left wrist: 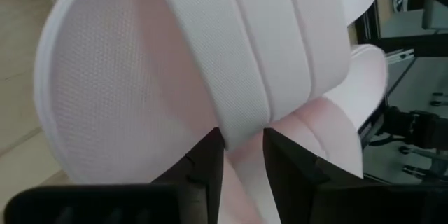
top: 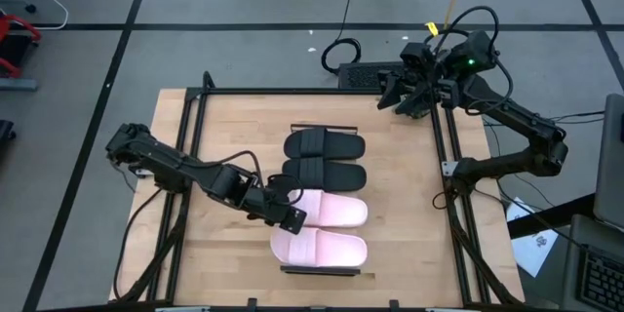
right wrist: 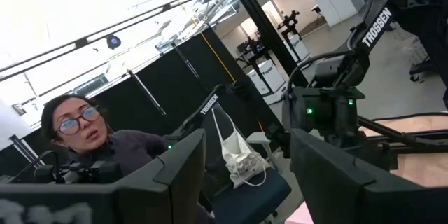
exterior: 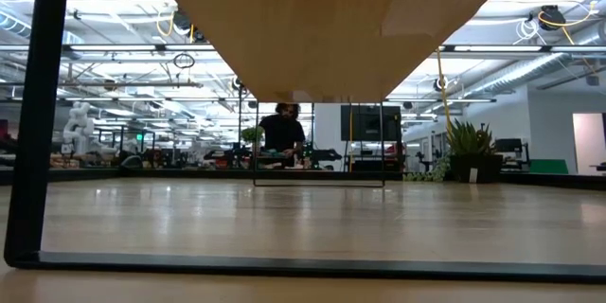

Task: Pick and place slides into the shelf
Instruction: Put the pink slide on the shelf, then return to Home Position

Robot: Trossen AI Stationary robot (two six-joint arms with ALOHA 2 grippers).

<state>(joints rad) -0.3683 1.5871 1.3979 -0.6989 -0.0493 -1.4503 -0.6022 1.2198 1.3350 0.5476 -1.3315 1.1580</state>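
Four slides lie side by side in the middle of the high view: two black ones [top: 324,143] [top: 324,171] and two pale pink ones [top: 331,210] [top: 320,247]. The shelf shows by its dark end frame [top: 320,270] near the front, and by its wooden underside [exterior: 331,28] in the low view. My left gripper [top: 292,216] is shut on the farther pink slide [left wrist: 140,77]. The other pink slide [left wrist: 364,77] shows just in front of it. My right gripper [top: 405,93] hangs open and empty, raised at the table's far right. My left gripper pinches the pink slide's ribbed strap [left wrist: 241,122] between its two fingers [left wrist: 206,164], where the strap narrows toward the sole's side. The fingers come slanting down from the table's left. Whether the slide rests on the shelf or is lifted, I cannot tell.
A black metal frame [top: 448,166] runs around the wooden tabletop [top: 234,117]. Bare wood lies to the left and right of the slides. A person [right wrist: 77,133] sits beyond the table, in the right wrist view.
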